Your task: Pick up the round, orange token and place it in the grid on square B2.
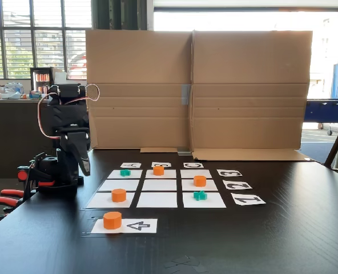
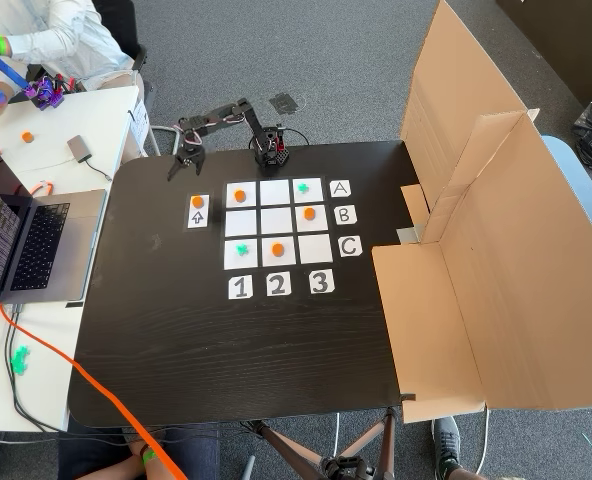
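Matt white paper is seen in the grid [image 1: 159,184], smooth orange plastic in the token [image 1: 112,220], and brown cardboard in the screen [image 1: 197,91].

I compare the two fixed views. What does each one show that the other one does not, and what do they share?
In a fixed view there are windows and red tool handles beside the arm. In a fixed view there are a laptop and a person's sleeve. Both fixed views share the grid, an orange token on the arrow card, teal crosses and the cardboard screen.
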